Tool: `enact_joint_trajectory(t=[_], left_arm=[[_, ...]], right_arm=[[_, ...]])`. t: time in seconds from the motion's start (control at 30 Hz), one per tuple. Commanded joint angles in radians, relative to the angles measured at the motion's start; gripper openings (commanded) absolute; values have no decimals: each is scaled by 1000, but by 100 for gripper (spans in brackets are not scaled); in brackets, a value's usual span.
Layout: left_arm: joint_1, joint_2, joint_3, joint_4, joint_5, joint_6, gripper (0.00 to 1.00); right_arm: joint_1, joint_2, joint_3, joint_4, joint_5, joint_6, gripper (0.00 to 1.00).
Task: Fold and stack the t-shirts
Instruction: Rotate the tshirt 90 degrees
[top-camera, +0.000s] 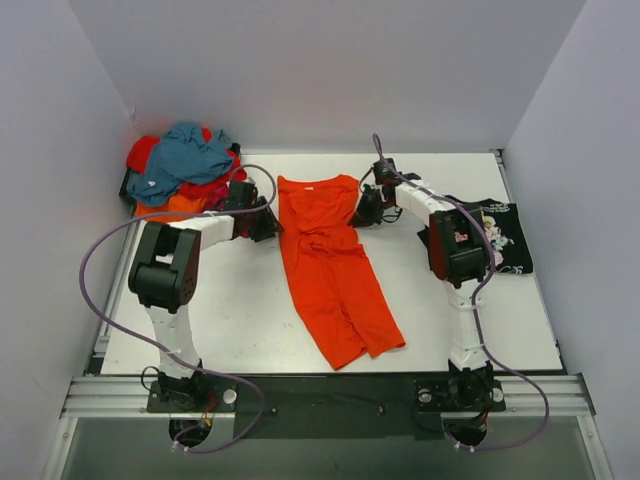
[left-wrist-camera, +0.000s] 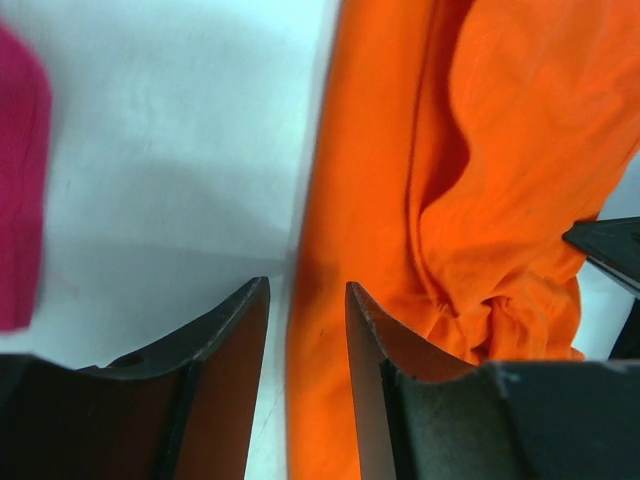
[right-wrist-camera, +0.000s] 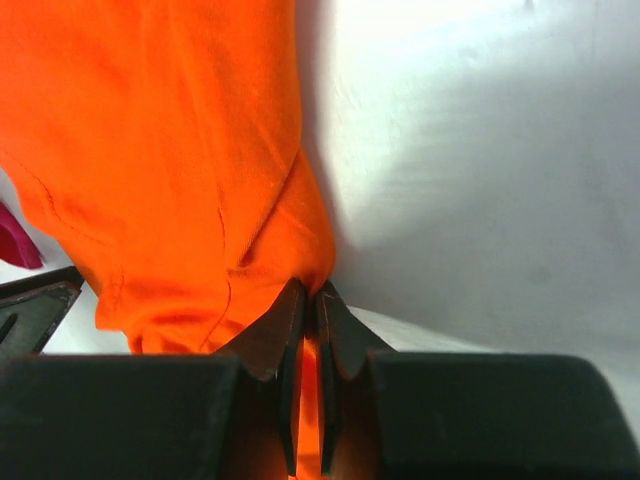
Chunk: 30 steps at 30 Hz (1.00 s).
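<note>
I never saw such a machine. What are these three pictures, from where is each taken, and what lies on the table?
It is a robot: a left arm and a right arm fixed at the near edge of a table. The wide picture comes from a camera above and behind them; each close picture from a camera on one wrist. An orange t-shirt lies in the middle, a pile of shirts in the far left corner, a black printed shirt on the right. The right fingers are shut on the orange cloth; the left fingers stand open at its other edge.
</note>
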Motion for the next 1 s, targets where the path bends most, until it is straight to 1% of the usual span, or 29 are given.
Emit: enact_joint_trajectory(t=[0.0,0.17,0.27,0.37,0.5,0.53,0.57,0.6,0.67,0.7,0.73,0.77,0.8,0.83,0.87,0.9,0.93,0.97], left_arm=[[11,123,100,29,29,-24,46],[11,225,221,20,59,-48,40],[13,293,292,-3,59,-49,39],[13,354,415,-53,62,-35,38],[11,434,574,-121,83,-24,36],[11,434,588,-127,80,-19,37],[13,427,585,-129,76,-7,39],[13,402,565,-127,65,-1,43],[10,336,507,-118,54,27,46],[8,286,482,-114,54,30,47],[6,260,414,-98,57,30,47],[-1,197,366,-86,59,25,47],[-6,165,279,-49,57,11,47],[-19,93,219,-32,56,7,47],[-41,62,128,0,51,-7,47],[-55,-5,73,12,46,-12,47],[-79,-46,-14,29,42,-21,47],[-96,-101,-85,31,28,-25,47]], right_arm=[[-25,49,96,-76,5,13,0],[-68,72,141,-89,4,19,0],[-103,94,176,-96,-1,19,0],[-128,124,204,-98,-5,28,0],[-143,170,292,-107,-12,39,0],[-143,178,306,-113,-18,38,19],[-145,175,316,-122,-22,24,29],[-145,165,305,-126,-18,9,39],[-142,73,241,-126,31,-16,46],[-142,45,178,-124,40,-25,48],[-137,-20,144,-123,63,-36,48],[-134,-55,56,-109,76,-39,48],[-126,-132,-56,-77,91,-42,49],[-120,-173,-109,-61,97,-41,48],[-108,-255,-220,-44,128,-41,48],[-100,-300,-270,-40,148,-39,48],[-91,-369,-378,-25,166,-39,48],[-82,-410,-437,-21,177,-41,48]])
